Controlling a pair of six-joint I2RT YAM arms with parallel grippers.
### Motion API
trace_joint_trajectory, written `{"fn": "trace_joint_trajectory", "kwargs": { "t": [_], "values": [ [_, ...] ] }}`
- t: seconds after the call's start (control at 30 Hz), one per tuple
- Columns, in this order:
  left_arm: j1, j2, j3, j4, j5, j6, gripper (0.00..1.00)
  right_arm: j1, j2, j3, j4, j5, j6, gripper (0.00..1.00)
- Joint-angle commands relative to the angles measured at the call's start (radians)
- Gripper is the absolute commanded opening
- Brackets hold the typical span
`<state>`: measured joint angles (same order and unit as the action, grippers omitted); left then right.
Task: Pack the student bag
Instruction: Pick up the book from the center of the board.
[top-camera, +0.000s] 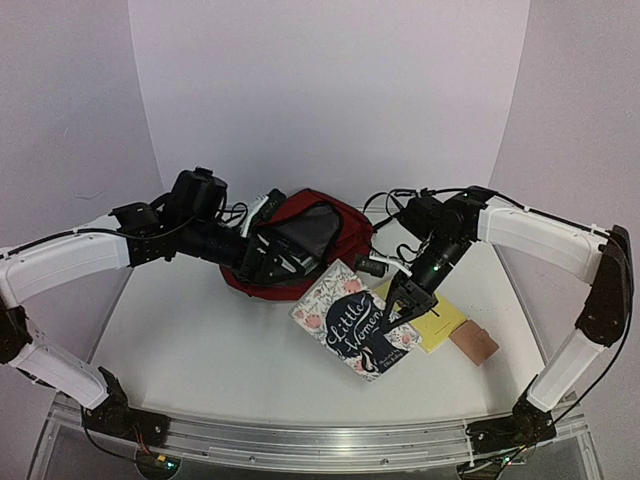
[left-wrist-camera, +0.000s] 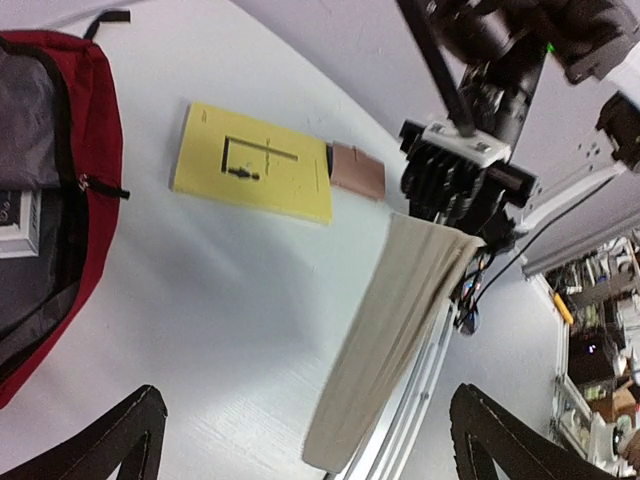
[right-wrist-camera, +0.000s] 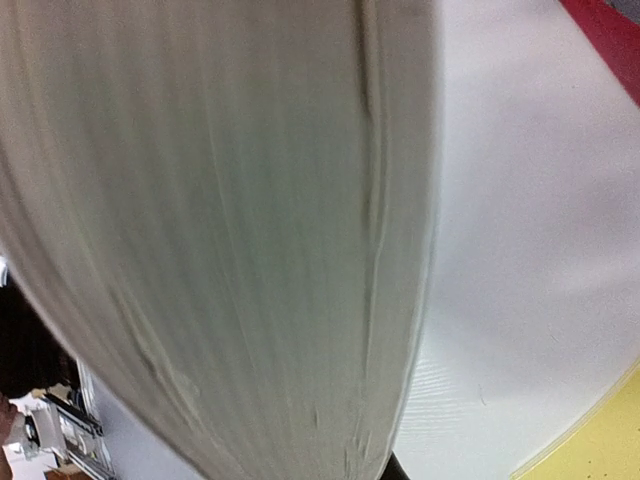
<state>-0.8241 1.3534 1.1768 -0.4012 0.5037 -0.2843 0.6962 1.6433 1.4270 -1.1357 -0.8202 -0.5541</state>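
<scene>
Evidently the right gripper (top-camera: 408, 300) is clenched on the outer edge of the paperback "Little Women" (top-camera: 355, 322). It holds the book tilted, cover towards the overhead camera and cream page block towards the left wrist camera. Whether the book's lower edge rests on the table (top-camera: 200, 340) cannot be determined. The grip reads as preparation for carrying the book into the student bag (top-camera: 352, 235). The bag lies at mid-table just beyond the book, mouth gaping and dark lining exposed. The left gripper (top-camera: 272, 262) sits at that mouth with its fingers (left-wrist-camera: 125, 435) spread wide and nothing between them. In my judgement it is about to take hold of the book's free edge. A white-edged item shows inside the bag, too cropped to identify. A yellow notebook (left-wrist-camera: 255, 160) lies flat beside the book, with a small brown block (left-wrist-camera: 357, 170) touching its end; both appear to await packing. The table is plain white, smooth and faintly glossy, bounded at the near side by an aluminium rail (top-camera: 300, 440). Pale blank panels (top-camera: 330, 90) enclose the back and sides. Cluttered workshop shelving (left-wrist-camera: 600, 350) is visible past the table edge.
</scene>
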Motion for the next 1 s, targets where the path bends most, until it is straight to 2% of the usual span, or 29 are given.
{"fn": "trace_joint_trajectory", "kwargs": {
  "t": [0.0, 0.07, 0.23, 0.33, 0.53, 0.7, 0.87, 0.97],
  "values": [
    [-0.032, 0.075, 0.112, -0.186, 0.098, 0.157, 1.00, 0.033, -0.040, 0.074, -0.100, 0.038, -0.144, 0.00],
    [-0.044, 0.094, 0.118, -0.192, 0.143, 0.189, 1.00, 0.040, -0.028, 0.091, -0.119, 0.044, -0.163, 0.00],
    [-0.060, 0.074, 0.060, -0.079, 0.283, 0.195, 1.00, 0.058, 0.009, 0.127, -0.164, 0.057, -0.202, 0.00],
    [-0.070, 0.073, 0.035, -0.013, 0.307, 0.179, 1.00, 0.073, 0.021, 0.140, -0.172, 0.061, -0.209, 0.00],
    [-0.080, 0.125, 0.048, 0.019, 0.287, 0.166, 0.98, 0.092, 0.036, 0.165, -0.179, 0.063, -0.217, 0.00],
    [-0.097, 0.163, 0.061, 0.021, 0.320, 0.167, 0.86, 0.095, 0.043, 0.179, -0.182, 0.064, -0.214, 0.00],
    [-0.104, 0.159, 0.035, 0.066, 0.338, 0.154, 0.70, 0.094, 0.047, 0.183, -0.186, 0.063, -0.215, 0.00],
    [-0.111, 0.151, 0.018, 0.105, 0.349, 0.142, 0.66, 0.094, 0.052, 0.189, -0.189, 0.061, -0.216, 0.00]
  ]
}}
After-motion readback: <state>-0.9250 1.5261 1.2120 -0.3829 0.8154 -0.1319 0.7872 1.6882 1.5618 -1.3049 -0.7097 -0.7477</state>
